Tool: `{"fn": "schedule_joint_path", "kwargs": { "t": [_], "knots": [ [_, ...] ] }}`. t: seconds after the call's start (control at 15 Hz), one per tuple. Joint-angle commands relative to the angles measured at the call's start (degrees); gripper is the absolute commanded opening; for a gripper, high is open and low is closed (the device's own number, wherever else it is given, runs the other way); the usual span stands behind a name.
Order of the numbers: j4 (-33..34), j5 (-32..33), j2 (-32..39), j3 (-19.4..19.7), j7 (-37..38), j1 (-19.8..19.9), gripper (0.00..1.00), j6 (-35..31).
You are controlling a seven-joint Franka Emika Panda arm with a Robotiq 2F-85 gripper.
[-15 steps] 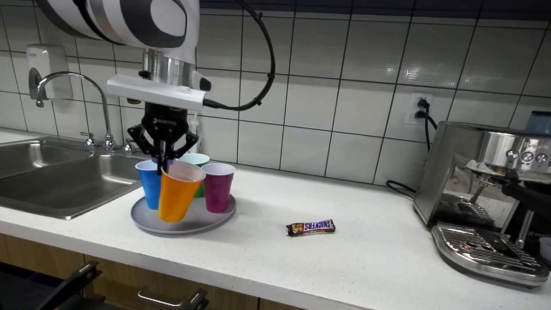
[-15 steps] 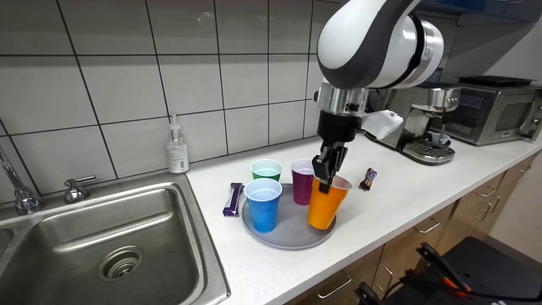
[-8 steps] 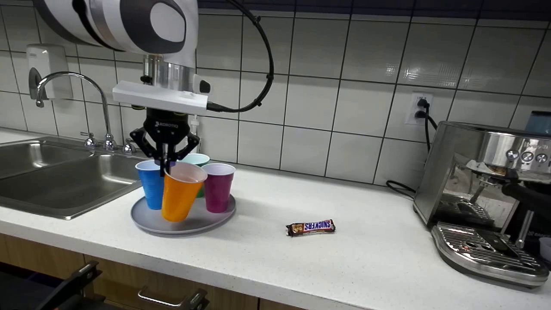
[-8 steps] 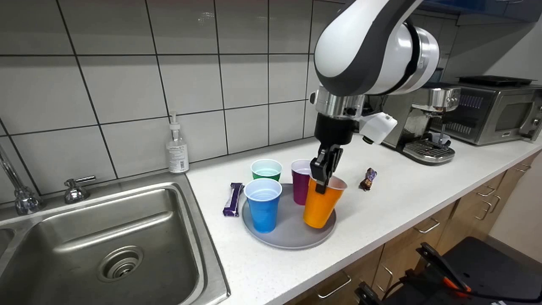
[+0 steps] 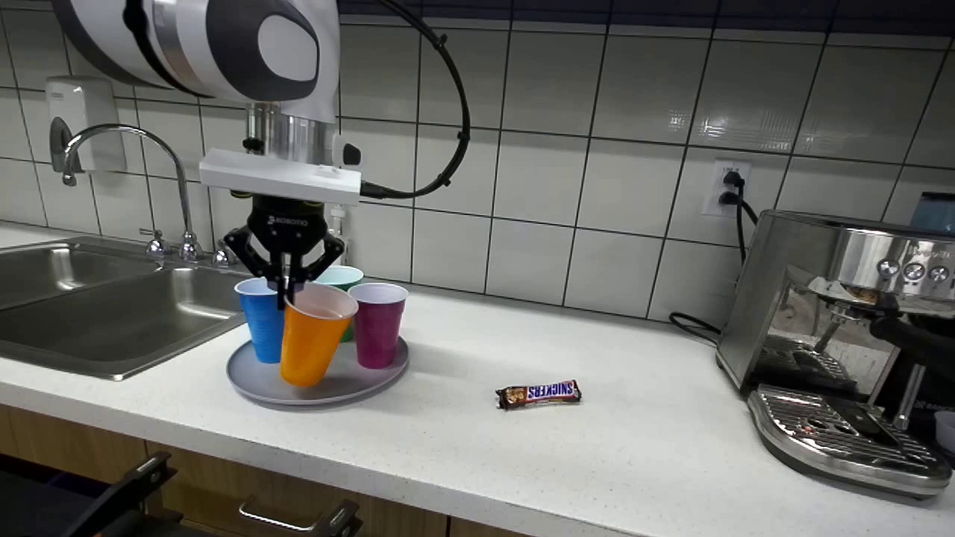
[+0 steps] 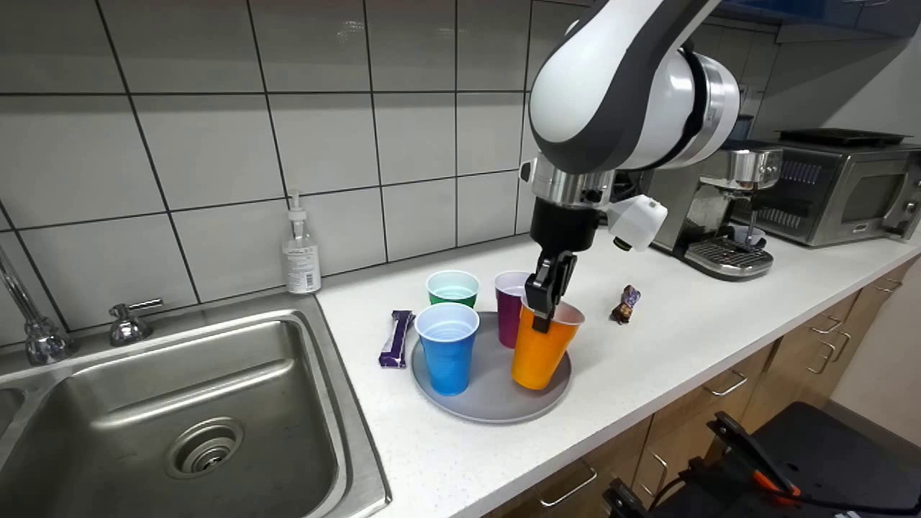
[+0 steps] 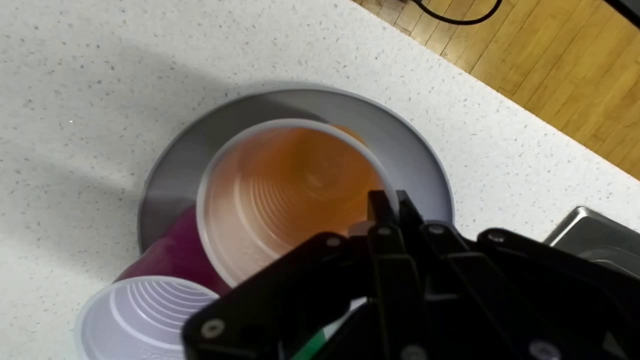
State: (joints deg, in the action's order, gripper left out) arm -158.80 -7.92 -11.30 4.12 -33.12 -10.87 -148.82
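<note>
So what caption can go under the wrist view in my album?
The end effector pinches the tilted orange cup over the plate, next to the purple cup.

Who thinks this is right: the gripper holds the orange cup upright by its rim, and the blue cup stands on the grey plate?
Not upright: both exterior views show the orange cup tilted. The gripper holds it by its rim, and the blue cup stands on the grey plate.
</note>
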Motion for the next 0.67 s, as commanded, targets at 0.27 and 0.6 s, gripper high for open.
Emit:
{"fn": "schedule_joint_path", "kwargs": {
  "t": [0.27,0.6],
  "knots": [
    [-0.10,-0.46,2.05,-1.54,-2.57,0.18,0.01,-3.18],
    [-0.11,-0.17,3.14,-2.22,-3.29,0.39,0.01,-4.03]
  ]
}}
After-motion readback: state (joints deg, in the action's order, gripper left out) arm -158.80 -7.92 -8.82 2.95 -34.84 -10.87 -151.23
